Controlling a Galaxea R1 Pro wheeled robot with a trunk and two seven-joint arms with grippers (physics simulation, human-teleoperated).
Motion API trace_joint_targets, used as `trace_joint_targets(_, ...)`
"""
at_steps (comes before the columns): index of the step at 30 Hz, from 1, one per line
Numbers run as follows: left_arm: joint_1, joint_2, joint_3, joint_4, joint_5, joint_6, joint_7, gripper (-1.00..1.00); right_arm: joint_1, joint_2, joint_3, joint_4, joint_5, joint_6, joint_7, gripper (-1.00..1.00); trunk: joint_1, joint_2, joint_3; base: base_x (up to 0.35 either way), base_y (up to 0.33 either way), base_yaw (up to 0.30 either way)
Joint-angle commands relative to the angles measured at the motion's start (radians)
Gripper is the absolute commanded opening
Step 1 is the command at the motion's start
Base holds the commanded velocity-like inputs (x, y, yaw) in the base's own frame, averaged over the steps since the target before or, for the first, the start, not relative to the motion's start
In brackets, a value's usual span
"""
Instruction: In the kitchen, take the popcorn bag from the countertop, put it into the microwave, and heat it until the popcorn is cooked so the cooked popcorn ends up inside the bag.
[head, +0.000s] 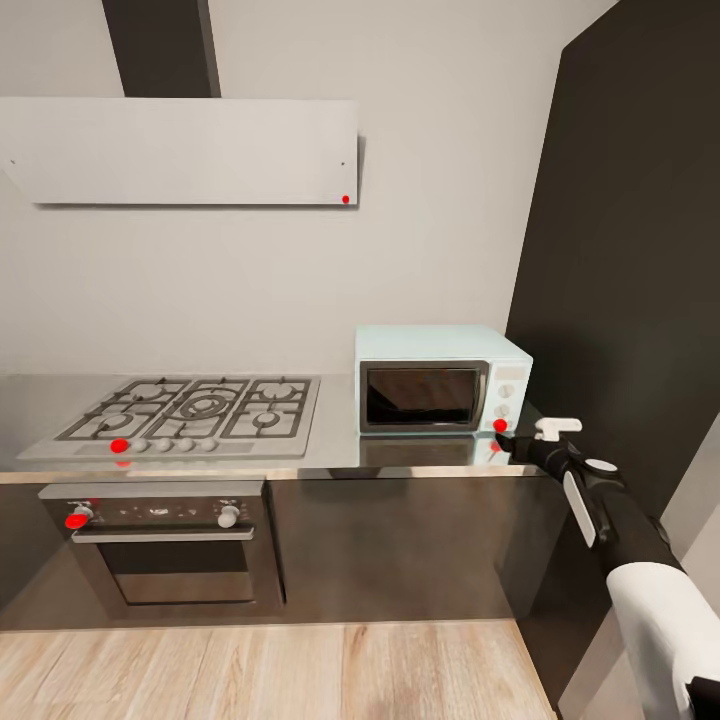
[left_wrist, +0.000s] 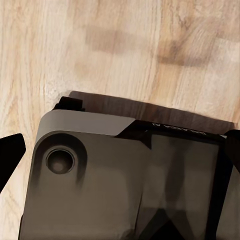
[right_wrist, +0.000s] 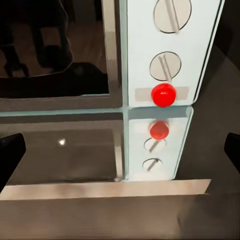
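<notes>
Ahead, steel countertop (head: 330, 450) under mint microwave (head: 440, 380), right fingers (right_wrist: 11, 150) wide; left fingers' state unclear

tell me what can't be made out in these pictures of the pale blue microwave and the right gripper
- Inside of the pale mint-blue microwave: head view, dark glass door hides any contents.
- Right gripper in head view: too small to read the jaws, though its spread black fingertips flank the red button in the right wrist view.
- Left wrist view: dark grey robot body blocks most of the wooden floor.
</notes>
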Motion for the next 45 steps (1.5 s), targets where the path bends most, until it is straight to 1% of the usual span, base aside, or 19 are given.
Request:
trace_joint_targets(1,-0.001,0.0,-0.008,0.002,0.01,-0.003,-0.002,1.0,-0.001,0.0,-0.003,-0.001,0.003,0.008,0.007,1.0,0.0,-0.001,-0.001,0.0,0.0,0.0)
trace_joint_targets(21,-0.001,-0.002,-0.006,0.001,0.011,-0.002,-0.003,1.0,-0.001,0.001,-0.002,-0.001,0.006,0.011,0.002,1.0,0.0,-0.001,-0.001,0.002,-0.001,0.0)
trace_joint_targets(23,-0.001,-0.001,-0.007,0.0,0.011,-0.002,-0.004,1.0,-0.001,0.001,-0.001,-0.002,0.016,0.011,0.002,1.0,0.0,-0.001,-0.001,0.168,-0.121,0.0)
trace_joint_targets(25,-0.001,0.0,-0.007,0.0,0.01,-0.002,-0.004,1.0,-0.001,0.003,0.001,-0.003,0.048,0.006,0.003,1.0,0.0,-0.001,-0.001,0.227,-0.168,0.0)
trace_joint_targets(26,-0.001,0.0,-0.006,0.0,0.01,-0.002,-0.004,1.0,-0.001,0.003,0.001,-0.003,0.053,0.008,0.004,1.0,0.0,-0.001,-0.001,0.22,-0.16,0.0)
trace_joint_targets(30,-0.001,0.0,-0.006,0.0,0.011,-0.002,-0.004,1.0,-0.001,0.008,0.0,-0.002,0.053,0.014,-0.001,1.0,0.0,-0.001,-0.001,0.098,-0.065,0.0)
trace_joint_targets(32,-0.001,0.0,-0.006,0.0,0.011,-0.002,-0.004,1.0,-0.001,0.011,0.0,-0.001,0.052,0.049,-0.005,1.0,0.0,-0.001,-0.001,0.003,-0.002,0.022)
trace_joint_targets(36,-0.001,0.0,-0.006,0.0,0.011,-0.002,-0.004,1.0,-0.001,0.015,0.0,-0.001,0.052,0.078,-0.022,1.0,0.0,-0.001,-0.001,0.001,0.0,0.131)
trace_joint_targets(42,-0.001,0.0,-0.006,0.0,0.011,-0.002,-0.004,1.0,-0.001,0.016,0.002,-0.001,0.058,0.075,-0.022,1.0,0.0,-0.001,-0.001,0.0,0.0,0.015)
trace_joint_targets(45,-0.001,0.0,-0.006,0.0,0.011,-0.002,-0.004,1.0,-0.001,0.016,0.002,-0.001,0.054,0.073,-0.022,1.0,0.0,-0.001,-0.001,0.0,0.0,0.0)
